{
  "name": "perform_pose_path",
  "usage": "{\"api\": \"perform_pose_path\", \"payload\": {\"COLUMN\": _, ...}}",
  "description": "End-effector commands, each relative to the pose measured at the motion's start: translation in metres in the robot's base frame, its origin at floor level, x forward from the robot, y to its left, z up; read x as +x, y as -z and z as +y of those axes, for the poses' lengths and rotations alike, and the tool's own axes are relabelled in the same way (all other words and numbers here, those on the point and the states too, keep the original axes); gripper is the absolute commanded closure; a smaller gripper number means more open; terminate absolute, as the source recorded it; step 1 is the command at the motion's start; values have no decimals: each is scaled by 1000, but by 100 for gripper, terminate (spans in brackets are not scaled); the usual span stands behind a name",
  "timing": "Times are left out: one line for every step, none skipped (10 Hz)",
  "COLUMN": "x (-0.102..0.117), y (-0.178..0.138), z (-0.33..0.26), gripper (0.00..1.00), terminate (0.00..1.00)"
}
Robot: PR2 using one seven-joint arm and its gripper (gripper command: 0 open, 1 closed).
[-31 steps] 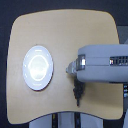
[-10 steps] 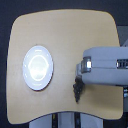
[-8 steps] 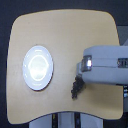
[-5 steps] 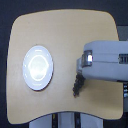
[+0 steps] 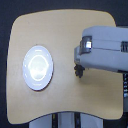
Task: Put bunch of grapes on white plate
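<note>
Over on the exterior view's left, the white plate (image 5: 37,67) sits on the tan desk (image 5: 60,30). Well apart, to the right, the bunch of grapes (image 5: 78,70) peeks out under the gray hand (image 5: 82,60). I cannot tell if the hand grips it.

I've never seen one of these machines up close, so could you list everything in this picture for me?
Table: one, light tan wood, fills most of the view.
Plate: one, white, round, on the table toward the exterior view's left, nothing on it.
Grapes: one dark bunch, small part showing just under the arm's tip, right of the plate; the rest is hidden.
Robot arm: one, grey-white, reaching in from the exterior view's right.
Gripper: mostly hidden beneath the arm; open or shut cannot be told.
</note>
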Motion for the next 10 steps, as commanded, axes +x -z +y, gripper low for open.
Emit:
{"api": "perform_pose_path", "payload": {"x": 17, "y": -70, "z": 43, "gripper": 100, "terminate": 0}}
{"api": "perform_pose_path", "payload": {"x": 22, "y": -75, "z": 60, "gripper": 100, "terminate": 0}}
{"api": "perform_pose_path", "payload": {"x": 28, "y": -77, "z": 83, "gripper": 100, "terminate": 0}}
{"api": "perform_pose_path", "payload": {"x": 32, "y": -77, "z": 99, "gripper": 100, "terminate": 0}}
{"api": "perform_pose_path", "payload": {"x": 36, "y": -78, "z": 120, "gripper": 100, "terminate": 0}}
{"api": "perform_pose_path", "payload": {"x": 39, "y": -77, "z": 140, "gripper": 100, "terminate": 0}}
{"api": "perform_pose_path", "payload": {"x": 43, "y": -76, "z": 160, "gripper": 100, "terminate": 0}}
{"api": "perform_pose_path", "payload": {"x": 42, "y": -74, "z": 178, "gripper": 100, "terminate": 0}}
{"api": "perform_pose_path", "payload": {"x": 42, "y": -72, "z": 196, "gripper": 100, "terminate": 0}}
{"api": "perform_pose_path", "payload": {"x": 40, "y": -67, "z": 214, "gripper": 100, "terminate": 0}}
